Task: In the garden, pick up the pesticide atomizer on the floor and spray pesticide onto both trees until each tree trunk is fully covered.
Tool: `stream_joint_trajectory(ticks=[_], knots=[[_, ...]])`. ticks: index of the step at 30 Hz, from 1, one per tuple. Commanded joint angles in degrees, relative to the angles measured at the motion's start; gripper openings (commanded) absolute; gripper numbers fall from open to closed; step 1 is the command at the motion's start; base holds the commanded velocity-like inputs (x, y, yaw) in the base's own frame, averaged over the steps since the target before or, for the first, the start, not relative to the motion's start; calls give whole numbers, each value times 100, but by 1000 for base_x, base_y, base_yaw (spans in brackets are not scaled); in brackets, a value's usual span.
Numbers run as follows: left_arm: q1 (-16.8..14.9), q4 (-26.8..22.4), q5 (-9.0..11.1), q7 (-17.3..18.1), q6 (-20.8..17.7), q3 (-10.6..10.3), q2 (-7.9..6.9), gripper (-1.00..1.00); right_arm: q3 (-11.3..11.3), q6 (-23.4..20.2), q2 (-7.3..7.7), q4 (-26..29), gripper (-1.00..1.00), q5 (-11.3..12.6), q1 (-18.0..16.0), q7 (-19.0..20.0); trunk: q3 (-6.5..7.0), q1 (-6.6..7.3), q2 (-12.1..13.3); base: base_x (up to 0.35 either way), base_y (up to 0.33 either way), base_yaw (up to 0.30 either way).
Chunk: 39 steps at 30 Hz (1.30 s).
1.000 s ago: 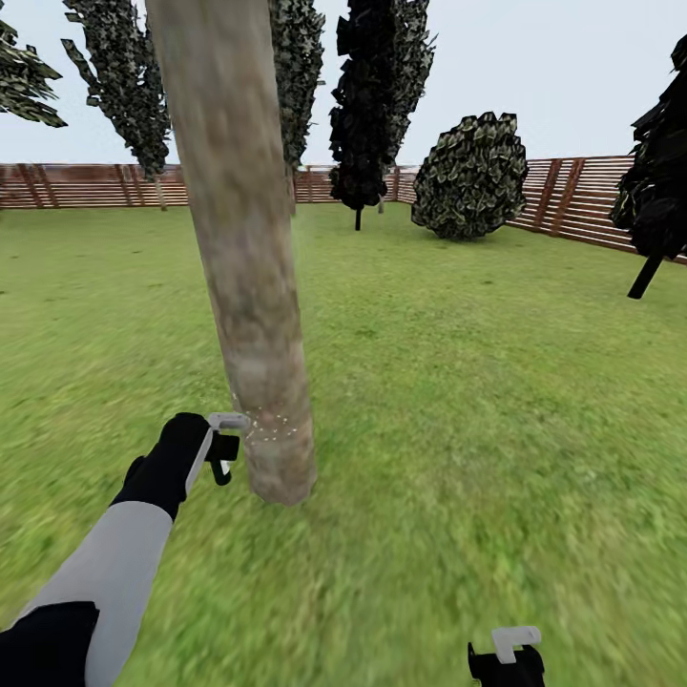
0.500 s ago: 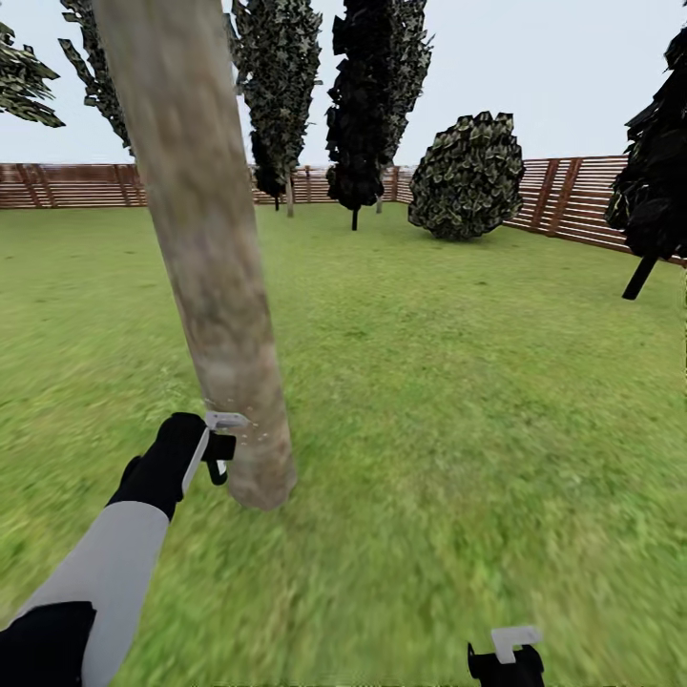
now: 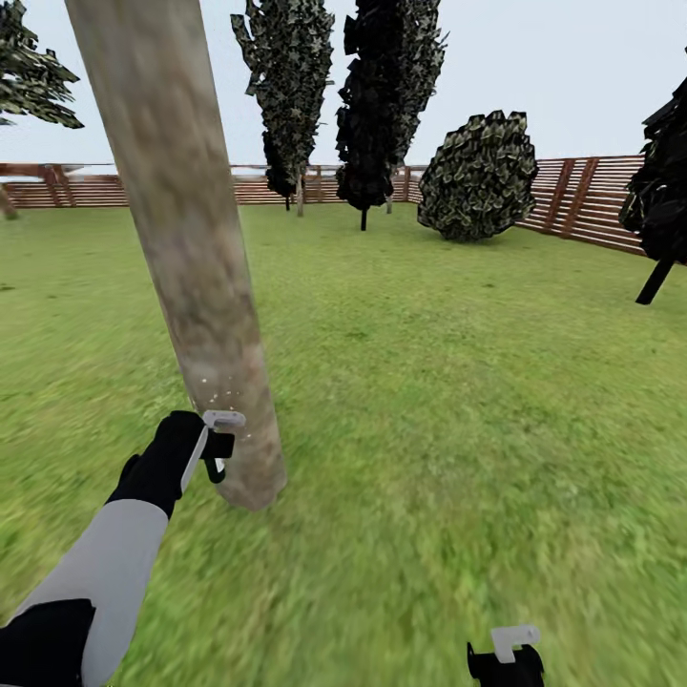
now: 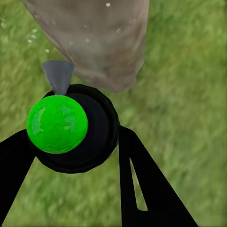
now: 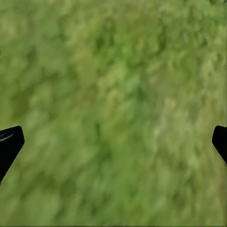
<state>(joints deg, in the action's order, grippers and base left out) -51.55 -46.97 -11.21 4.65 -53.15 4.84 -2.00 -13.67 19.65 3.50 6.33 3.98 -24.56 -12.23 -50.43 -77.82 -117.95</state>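
A thick mottled grey-brown tree trunk (image 3: 191, 267) rises from the lawn at the left of the head view and leans across the picture. My left gripper (image 3: 219, 447) sits low beside its base, almost touching the bark. The wrist view has that gripper (image 4: 73, 137) shut on the pesticide atomizer (image 4: 59, 124), a black round body with a bright green ball top. Its grey nozzle (image 4: 58, 75) points at the trunk (image 4: 94, 42). Small white spray specks (image 3: 215, 396) dot the bark just above the gripper. My right gripper (image 3: 506, 658) hangs open over bare grass, fingertips far apart (image 5: 113, 142).
Green lawn runs back to a brown slatted fence (image 3: 592, 196). Dark column-shaped trees (image 3: 386, 95) and a round bush (image 3: 480, 176) stand at the far side. Another dark tree (image 3: 658, 200) leans at the right edge. Open grass lies right of the trunk.
The camera has shifted, so the trunk now sits further left in the picture. The spray specks show slightly higher on the bark. Both arms keep the same pose.
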Motion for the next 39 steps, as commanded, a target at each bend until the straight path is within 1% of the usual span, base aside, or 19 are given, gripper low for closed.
stream_joint_trajectory(ticks=[1,14,15,17,18,22,27,30,31,35,39], knots=[[-4,-5,-66,43,-20,9,13,-100,-49,13,2,0,100,42,-2,-19,-5,-1,-2,134,-240,250],[56,6,-90,30,-17,18,3,-100,-50,13,-4,0,100,42,-4,-17,-5,-1,-2,15,-271,44],[79,10,-100,28,-10,29,-21,-100,-50,13,-6,0,100,42,1,-17,-5,-1,-2,0,-275,241],[99,14,-96,27,-10,42,-246,-100,-52,13,-7,0,100,42,-3,-16,-5,-1,-2,0,-275,270],[100,14,-94,25,-8,42,-254,-100,-50,13,-7,0,100,42,-4,-16,-5,-1,-2,0,-275,275],[98,20,-70,21,-10,30,-204,-100,-53,13,-7,0,100,42,-1,-17,-5,-1,-2,0,-275,276],[84,22,-86,18,-11,47,-211,-100,-57,13,-14,0,100,42,0,-16,-5,-1,-2,0,-275,259],[98,27,-104,21,-6,36,-277,-100,-54,13,-12,0,100,42,-1,-16,-5,-1,-2,0,-275,67],[99,29,-107,24,-4,32,-280,-100,-54,13,-11,0,100,42,0,-16,-5,-1,-2,0,-275,12],[86,42,-108,19,-3,10,-209,-100,-55,13,-9,0,100,42,-3,-16,-5,-1,-2,52,-275,3],[68,28,-94,18,-8,16,-202,-100,-54,13,-11,0,100,42,2,-16,-5,-1,-2,145,-262,0]])
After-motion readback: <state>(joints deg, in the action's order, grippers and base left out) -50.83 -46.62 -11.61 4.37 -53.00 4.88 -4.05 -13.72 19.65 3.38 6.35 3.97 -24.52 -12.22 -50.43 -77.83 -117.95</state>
